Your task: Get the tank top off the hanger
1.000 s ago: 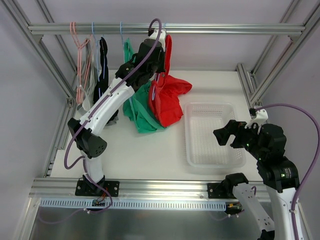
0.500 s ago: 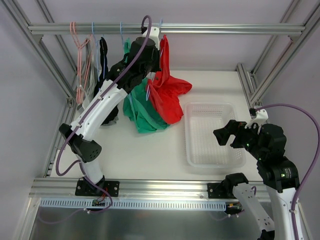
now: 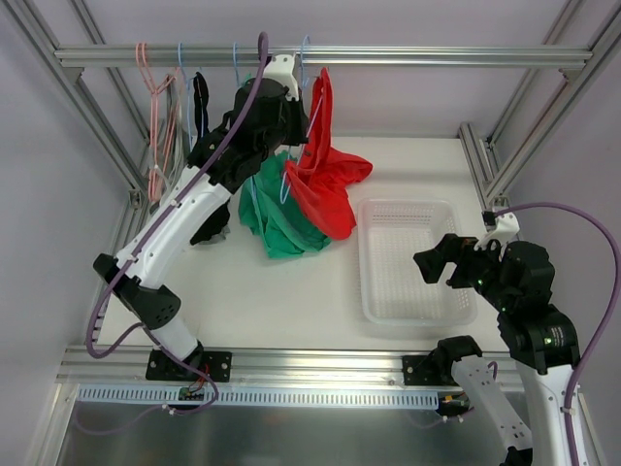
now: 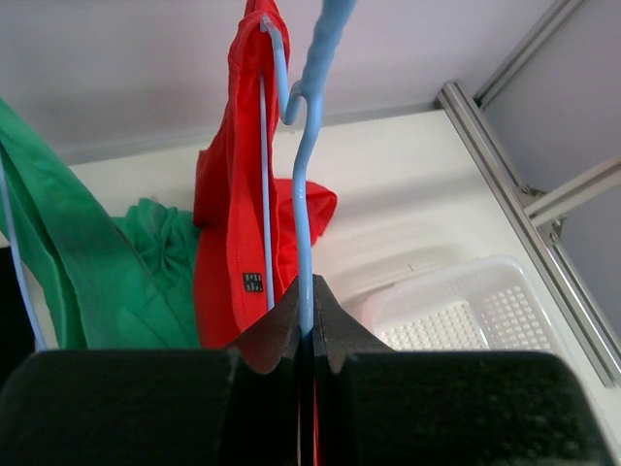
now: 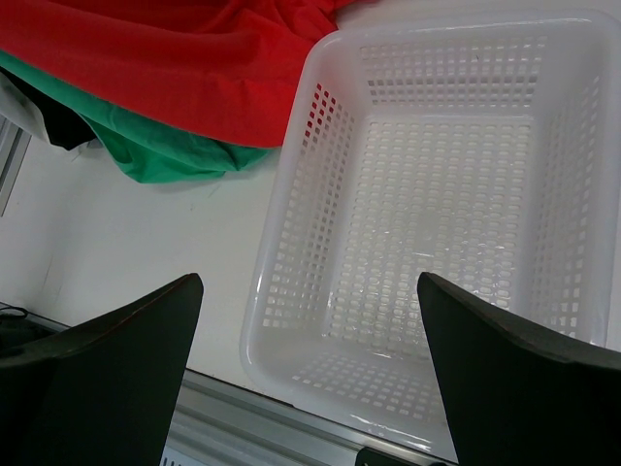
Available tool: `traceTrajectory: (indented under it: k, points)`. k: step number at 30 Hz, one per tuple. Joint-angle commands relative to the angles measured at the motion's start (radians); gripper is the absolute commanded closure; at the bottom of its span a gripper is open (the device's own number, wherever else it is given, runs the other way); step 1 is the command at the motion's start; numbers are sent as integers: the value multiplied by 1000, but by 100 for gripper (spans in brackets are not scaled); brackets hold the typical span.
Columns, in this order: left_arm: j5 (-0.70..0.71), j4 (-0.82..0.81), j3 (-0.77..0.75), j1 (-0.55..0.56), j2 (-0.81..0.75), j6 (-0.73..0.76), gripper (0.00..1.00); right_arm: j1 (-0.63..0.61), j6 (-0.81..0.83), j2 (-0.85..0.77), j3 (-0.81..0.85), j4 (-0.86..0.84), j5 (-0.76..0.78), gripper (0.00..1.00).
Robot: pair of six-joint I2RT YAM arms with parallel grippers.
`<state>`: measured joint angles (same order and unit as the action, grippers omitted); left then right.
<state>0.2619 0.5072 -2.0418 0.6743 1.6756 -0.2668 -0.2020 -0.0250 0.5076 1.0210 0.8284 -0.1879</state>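
A red tank top (image 3: 325, 180) hangs on a light blue hanger (image 3: 303, 126) under the top rail, its lower part bunched on the table. My left gripper (image 3: 288, 107) is shut on the hanger's wire. In the left wrist view the wire (image 4: 305, 223) runs up from between my closed jaws, with the red tank top (image 4: 233, 233) draped behind it. My right gripper (image 3: 437, 262) is open and empty over the white basket (image 3: 408, 209); the right wrist view shows the basket (image 5: 291, 243) between its spread fingers.
A green garment (image 3: 277, 218) hangs on another blue hanger left of the red one. A black garment (image 3: 199, 112) and pink hangers (image 3: 155, 97) hang further left. Aluminium frame posts stand at both sides.
My left arm has lifted and swung left along the rail, drawing the blue hanger partly out of the red top. The right arm has not moved.
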Motion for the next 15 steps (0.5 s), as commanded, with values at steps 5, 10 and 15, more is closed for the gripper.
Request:
traceTrajectory:
  k: [5, 10, 15]
  points:
    - [-92, -111, 200, 73, -252, -48, 100, -5, 17, -12, -13, -66, -54, 1]
    - [-168, -203, 368, 110, -442, -52, 100, -5, 16, -15, -21, -97, -110, 1]
    - [-343, -234, 505, 134, -594, -80, 100, -5, 45, -6, -12, -129, -140, 1]
